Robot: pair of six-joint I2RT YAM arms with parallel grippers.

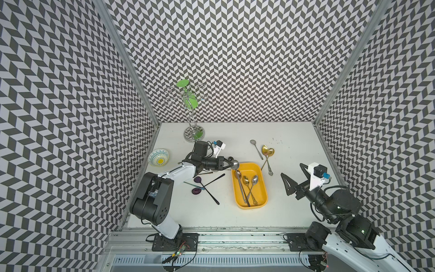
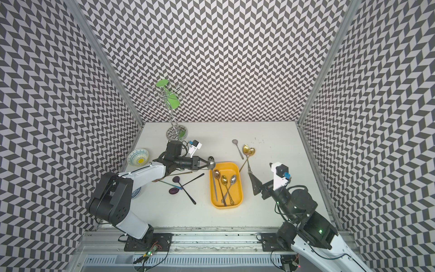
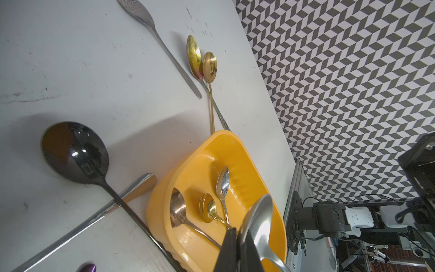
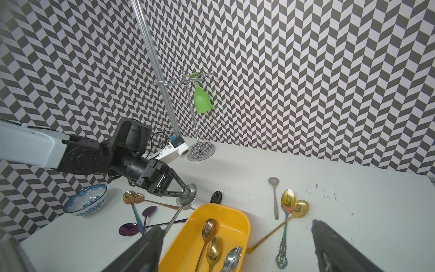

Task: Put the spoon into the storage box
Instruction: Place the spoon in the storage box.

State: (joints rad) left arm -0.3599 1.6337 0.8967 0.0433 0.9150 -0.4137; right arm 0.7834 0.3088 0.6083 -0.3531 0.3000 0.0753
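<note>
Left claw (image 1: 231,164): we are pinching a silver metal spoon (image 1: 235,164) by its bowl, handle dangling, at the eleven-o'clock corner of the shallow yellow plastic storage box (image 1: 261,188), presumably for dropping in. Right claw (image 1: 292,169) is hovering wide, three o'clock.

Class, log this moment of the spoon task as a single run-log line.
left gripper: shut on silver spoon, above storage box corner | right gripper: open, empty | storage box: three spoons inside

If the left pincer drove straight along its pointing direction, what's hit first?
Probably the far rim of the storage box. The left pincer, shut on the bowl of the silver spoon, points slightly down at it. Height is unclear, so it might clear the rim.
</note>
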